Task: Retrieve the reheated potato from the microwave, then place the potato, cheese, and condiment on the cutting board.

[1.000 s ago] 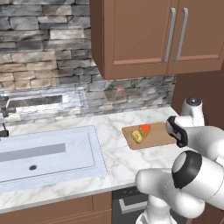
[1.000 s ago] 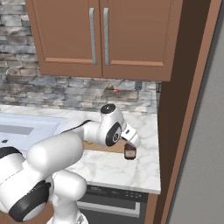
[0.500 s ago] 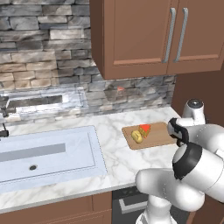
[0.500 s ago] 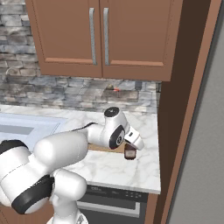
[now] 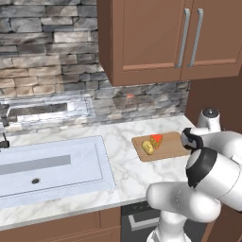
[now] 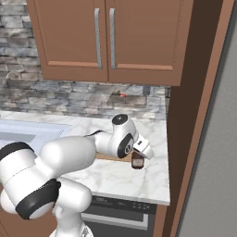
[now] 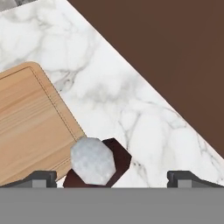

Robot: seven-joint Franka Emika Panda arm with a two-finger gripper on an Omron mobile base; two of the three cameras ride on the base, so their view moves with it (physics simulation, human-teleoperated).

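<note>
On the marble bench [image 5: 123, 165], to the right of the sink [image 5: 52, 165], lies the board [image 5: 165, 146], with the potato [image 5: 148, 147] and the cheese [image 5: 156, 140] resting on it, close beside each other near its left end. Under the wooden cabinets [image 5: 156, 38], the white arm reaches over the board's right end, and its gripper [image 6: 141, 155] hangs at the far right of the bench, near the tall brown side panel [image 6: 185, 115].

From the right base view, the condiment [image 6: 137, 160] stands upright on the marble directly below the gripper, just off the board's right edge. The hand view looks straight down on it: the bottle [image 7: 97, 164] shows a pale grey cap over a dark brown-red body, sitting on the marble just beside the corner of the board [image 7: 30, 127]; whether it touches the edge cannot be told. The jaws stand wide apart, one fingertip [image 7: 39, 177] over the board side and the other well to the right over bare marble, with the bottle between them but nearer the left one. Neither finger is against the bottle, so nothing is gripped.
</note>
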